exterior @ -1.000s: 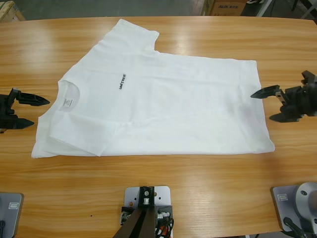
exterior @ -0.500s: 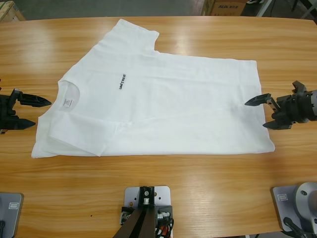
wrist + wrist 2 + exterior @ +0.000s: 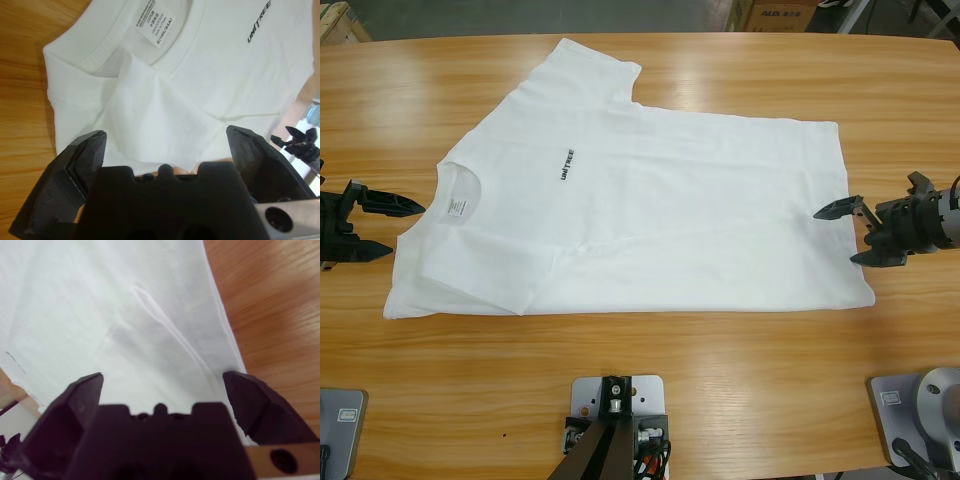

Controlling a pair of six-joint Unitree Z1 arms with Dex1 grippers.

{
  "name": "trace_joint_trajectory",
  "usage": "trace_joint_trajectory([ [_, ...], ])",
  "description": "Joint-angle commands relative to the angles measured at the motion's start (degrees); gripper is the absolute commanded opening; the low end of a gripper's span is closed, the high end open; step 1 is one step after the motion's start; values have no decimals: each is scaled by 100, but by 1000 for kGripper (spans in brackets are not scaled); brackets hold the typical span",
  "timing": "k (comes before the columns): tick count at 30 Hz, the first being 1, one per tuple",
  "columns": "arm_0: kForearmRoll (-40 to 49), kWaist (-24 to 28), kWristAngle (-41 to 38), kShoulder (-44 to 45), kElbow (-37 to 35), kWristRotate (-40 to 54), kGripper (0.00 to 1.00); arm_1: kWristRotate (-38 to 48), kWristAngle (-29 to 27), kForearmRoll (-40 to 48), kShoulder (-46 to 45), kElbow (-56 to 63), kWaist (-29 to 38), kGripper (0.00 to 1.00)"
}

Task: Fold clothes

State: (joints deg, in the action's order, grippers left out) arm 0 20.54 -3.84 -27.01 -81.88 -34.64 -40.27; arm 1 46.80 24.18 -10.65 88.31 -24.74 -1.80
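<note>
A white T-shirt lies spread flat on the wooden surface, front up, its collar toward the left edge of the high view and its hem toward the right. One sleeve spreads out toward the far edge of the surface; the other sleeve is folded in over the body at the near left corner. Small dark lettering runs across the chest, and a white neck label shows inside the collar.

The left gripper sits at the left edge of the high view, jaws spread wide and holding nothing, tips pointing at the shirt's shoulder just beside the collar without touching the cloth. In the left wrist view the collar and label lie ahead between the jaws, with the lettering up to the right.

The right gripper comes in from the right edge, jaws also wide and empty. Its far tip lies over the hem edge; its near tip is right at the hem. The right wrist view looks along the shirt with low creases in the cloth and bare wood to the right.
</note>
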Motion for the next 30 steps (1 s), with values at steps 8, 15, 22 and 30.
trace_joint_trajectory([
  [8, 3, -46, -94, -179, -7, 98, 931, 251, -126, 46, -87, 342, 250, 47],
  [15, -11, -46, -94, -195, 0, 98, 931, 330, -344, -123, -492, 352, 250, 0],
  [22, -15, -46, -112, -197, -2, 98, 931, 152, -402, -596, -557, 20, 257, 908],
  [30, -15, -55, -156, -195, 1, 107, 931, 138, -318, -605, -463, 27, 375, 461],
])
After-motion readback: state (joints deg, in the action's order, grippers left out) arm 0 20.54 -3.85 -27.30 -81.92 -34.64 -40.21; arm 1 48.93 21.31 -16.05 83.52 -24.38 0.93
